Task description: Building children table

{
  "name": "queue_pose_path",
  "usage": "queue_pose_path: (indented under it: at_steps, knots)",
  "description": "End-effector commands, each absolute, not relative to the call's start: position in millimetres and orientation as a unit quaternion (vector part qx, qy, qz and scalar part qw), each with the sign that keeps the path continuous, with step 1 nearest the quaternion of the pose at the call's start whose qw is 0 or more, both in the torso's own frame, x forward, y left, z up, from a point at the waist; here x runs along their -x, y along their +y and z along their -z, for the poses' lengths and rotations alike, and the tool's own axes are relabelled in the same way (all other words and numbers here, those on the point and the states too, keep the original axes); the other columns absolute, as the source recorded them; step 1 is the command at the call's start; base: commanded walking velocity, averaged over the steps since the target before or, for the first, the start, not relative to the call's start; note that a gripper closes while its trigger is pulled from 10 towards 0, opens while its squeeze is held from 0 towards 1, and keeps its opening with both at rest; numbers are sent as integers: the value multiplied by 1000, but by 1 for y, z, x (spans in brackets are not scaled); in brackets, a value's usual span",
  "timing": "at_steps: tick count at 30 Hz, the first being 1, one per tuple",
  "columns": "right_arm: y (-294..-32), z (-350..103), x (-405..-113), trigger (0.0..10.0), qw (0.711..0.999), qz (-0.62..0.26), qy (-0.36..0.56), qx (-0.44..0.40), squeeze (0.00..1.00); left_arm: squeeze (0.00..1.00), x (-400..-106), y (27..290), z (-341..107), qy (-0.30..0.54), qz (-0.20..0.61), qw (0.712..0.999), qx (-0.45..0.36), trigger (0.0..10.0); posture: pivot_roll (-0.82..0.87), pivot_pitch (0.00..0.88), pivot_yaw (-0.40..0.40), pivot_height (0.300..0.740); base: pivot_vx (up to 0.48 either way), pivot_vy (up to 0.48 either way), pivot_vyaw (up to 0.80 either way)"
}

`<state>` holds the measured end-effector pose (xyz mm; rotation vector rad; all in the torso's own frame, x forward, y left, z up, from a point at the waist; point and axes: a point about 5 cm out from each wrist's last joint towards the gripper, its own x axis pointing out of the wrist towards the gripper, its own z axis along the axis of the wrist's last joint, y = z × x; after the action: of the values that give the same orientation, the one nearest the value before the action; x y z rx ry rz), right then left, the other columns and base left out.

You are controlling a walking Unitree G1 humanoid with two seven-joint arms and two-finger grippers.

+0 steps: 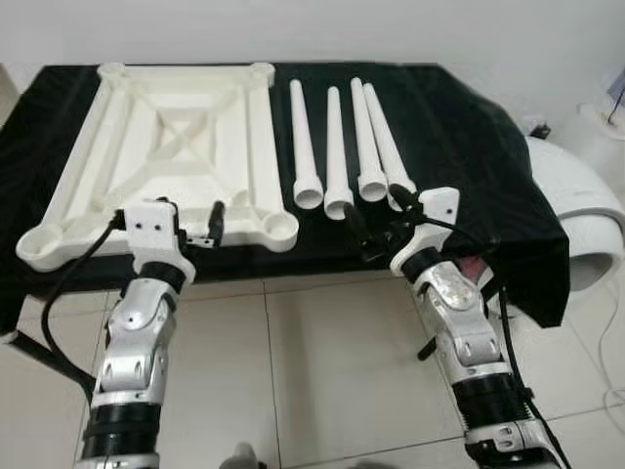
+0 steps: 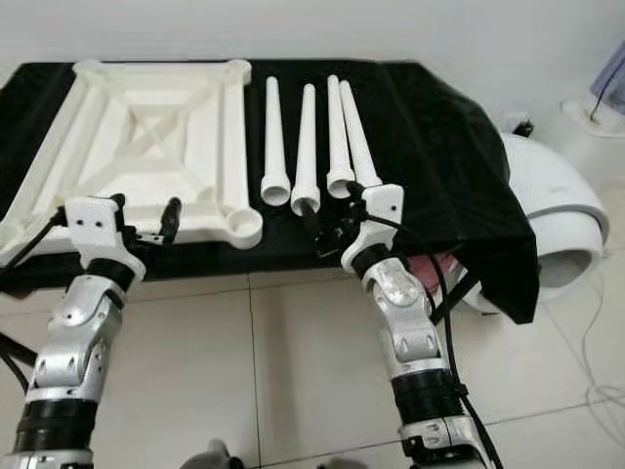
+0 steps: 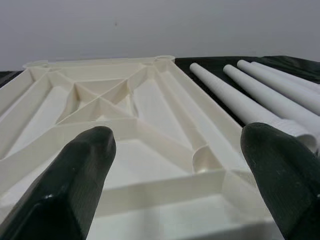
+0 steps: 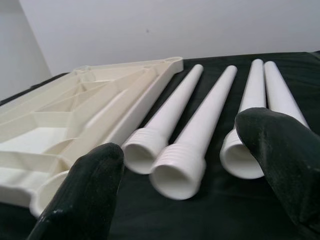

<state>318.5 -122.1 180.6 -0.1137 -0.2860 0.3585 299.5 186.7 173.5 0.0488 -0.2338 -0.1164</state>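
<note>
My left gripper [image 1: 195,227] open at black-covered bench's [image 1: 469,147] near edge, over tabletop panel [image 1: 166,147]. My right gripper [image 1: 376,223] open before four legs [image 1: 337,147] lying mid-bench. Panel upside down, left side, corner sockets bare: no leg fitted, all assembly left. Free cloth right of legs.

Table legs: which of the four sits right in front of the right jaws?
The second leg from the tabletop; its threaded open end faces the right gripper, centred between its open jaws.
</note>
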Motion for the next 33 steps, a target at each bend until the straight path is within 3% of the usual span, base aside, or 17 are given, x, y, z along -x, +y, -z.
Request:
queue_pose_path:
  at_steps: [1, 11, 22, 33]
  knots:
    - [-129, -177, -318, 10000, 975, -167, -136, 55, 0, 0, -299, 181, -170, -111, 66, 991, -19, 10000, -15, 87, -25, 740, 285, 0, 0]
    - [-129, -177, -318, 10000, 975, -168, -136, 55, 0, 0, -299, 181, -171, -111, 65, 991, -19, 10000, -16, 91, -24, 740, 283, 0, 0]
    - [-128, -177, -317, 10000, 974, -169, -137, 56, 0, 0, -299, 182, -169, -103, 64, 993, -8, 10000, -16, 96, -20, 740, 0, 0, 0]
    - [-127, -176, -315, 10000, 975, -168, -137, 55, 0, 0, -299, 182, -170, -101, 70, 992, -5, 10000, -17, 93, -13, 740, 0, 466, 0]
